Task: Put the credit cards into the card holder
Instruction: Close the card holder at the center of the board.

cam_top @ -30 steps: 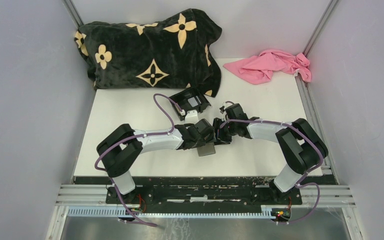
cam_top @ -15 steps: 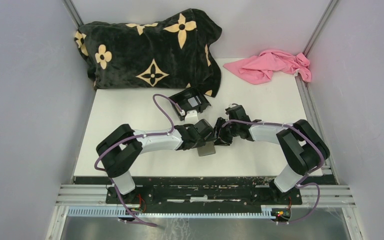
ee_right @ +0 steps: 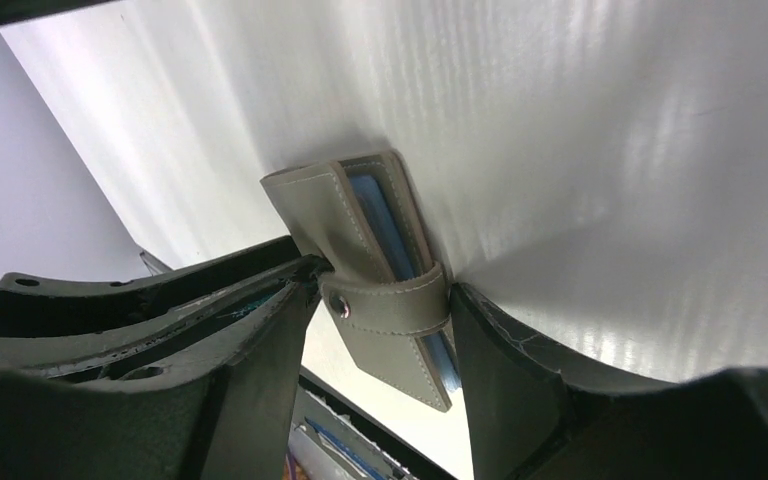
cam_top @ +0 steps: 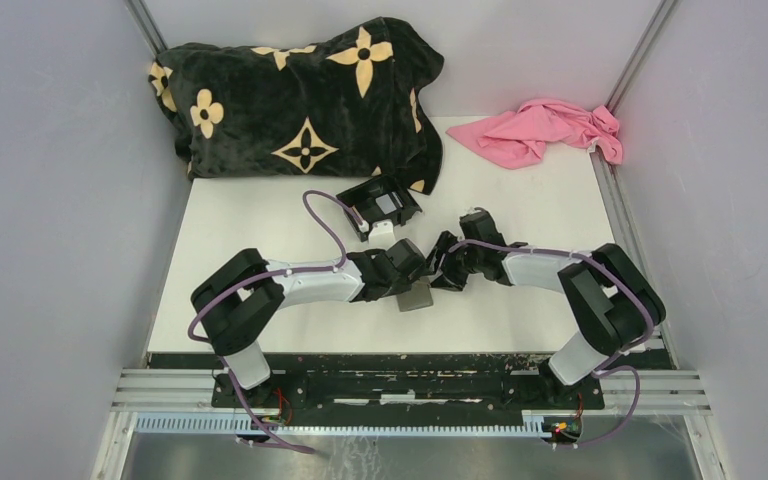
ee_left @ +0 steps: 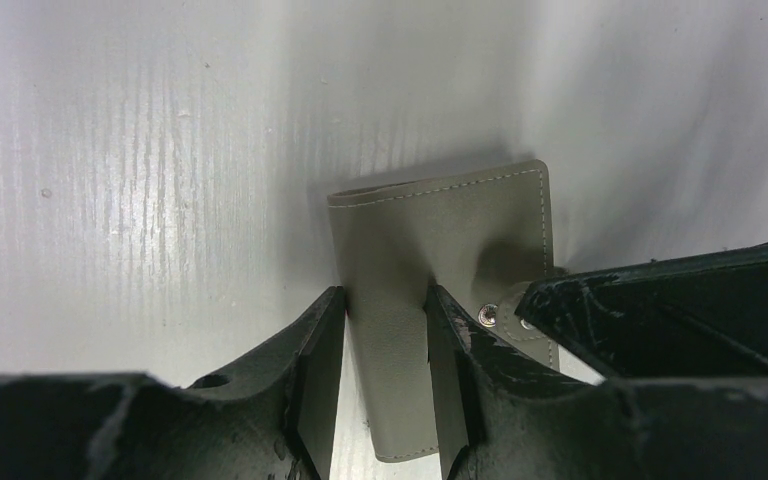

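card holder [ee_left: 440,215]: grey bifold, folded. From the top view it sits mid-counter towards 6 o'clock, right where my two arms meet. It's tilted, with its far end down on the counter [cam_top: 260,215].
left gripper [ee_left: 385,295]: comes in from 9 o'clock. Jaws about a third open, clamped on the card holder. A strip of its face fills the gap and both fingers [ee_left: 320,370] touch it. The rest of the holder runs on past the 3 o'clock finger.
right gripper [ee_right: 385,278]: comes in from 3 o'clock. Jaws wide, straddling the holder's thickness at the clasp tab [ee_right: 395,305]. One finger is against the tab's end. There's a sliver of daylight by the snap [ee_right: 338,300] on the other side, so I read it as around the holder, not gripping.
bluish card [ee_right: 378,215]: only its edge shows, tucked between the holder's flaps, with the tab strapped across that open edge.
gripper spacing: the left finger sits just beside the right one, both on the holder.
black box [cam_top: 355,205]: about 11 o'clock of the holder, near it but apart. There's a pale flat piece [cam_top: 388,203] inside; I can't tell if it's a card.
blanket [cam_top: 290,90]: black with tan flowers, bunched in the 11 o'clock corner.
pink cloth [cam_top: 545,130]: crumpled at 1 o'clock, well apart from the holder.
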{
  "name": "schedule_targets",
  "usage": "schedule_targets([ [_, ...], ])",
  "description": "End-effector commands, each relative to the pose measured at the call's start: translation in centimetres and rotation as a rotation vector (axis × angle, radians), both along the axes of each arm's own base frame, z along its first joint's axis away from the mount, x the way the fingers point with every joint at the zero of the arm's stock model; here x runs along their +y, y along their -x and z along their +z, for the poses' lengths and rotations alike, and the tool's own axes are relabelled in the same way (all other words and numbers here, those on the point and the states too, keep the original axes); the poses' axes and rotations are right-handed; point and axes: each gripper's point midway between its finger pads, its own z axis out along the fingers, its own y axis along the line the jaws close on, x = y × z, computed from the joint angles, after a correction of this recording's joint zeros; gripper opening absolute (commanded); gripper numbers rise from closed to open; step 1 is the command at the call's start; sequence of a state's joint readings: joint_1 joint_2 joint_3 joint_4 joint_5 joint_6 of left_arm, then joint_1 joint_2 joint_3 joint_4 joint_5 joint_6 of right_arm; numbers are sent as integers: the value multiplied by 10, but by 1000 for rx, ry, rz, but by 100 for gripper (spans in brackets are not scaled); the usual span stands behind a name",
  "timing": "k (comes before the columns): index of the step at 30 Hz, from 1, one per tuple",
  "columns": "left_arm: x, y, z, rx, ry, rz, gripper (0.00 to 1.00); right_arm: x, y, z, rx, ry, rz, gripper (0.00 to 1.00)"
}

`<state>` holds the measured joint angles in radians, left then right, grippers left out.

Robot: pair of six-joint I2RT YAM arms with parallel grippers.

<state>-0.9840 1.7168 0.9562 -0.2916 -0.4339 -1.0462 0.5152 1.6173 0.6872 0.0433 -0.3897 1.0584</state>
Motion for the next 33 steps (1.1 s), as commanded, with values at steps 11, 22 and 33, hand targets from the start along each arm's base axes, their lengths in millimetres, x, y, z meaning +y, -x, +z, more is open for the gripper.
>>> schedule_targets([
  [11, 16, 20, -37, 84, -91, -65, 43, -29, -17, 4, -61, 74, -100, 61],
  [22, 15, 19, -36, 81, -96, -70, 43, -32, -9, -9, -27, 85, -105, 54],
  [33, 13, 18, -37, 83, -94, -70, 43, -18, -2, -19, -29, 133, -32, 50],
])
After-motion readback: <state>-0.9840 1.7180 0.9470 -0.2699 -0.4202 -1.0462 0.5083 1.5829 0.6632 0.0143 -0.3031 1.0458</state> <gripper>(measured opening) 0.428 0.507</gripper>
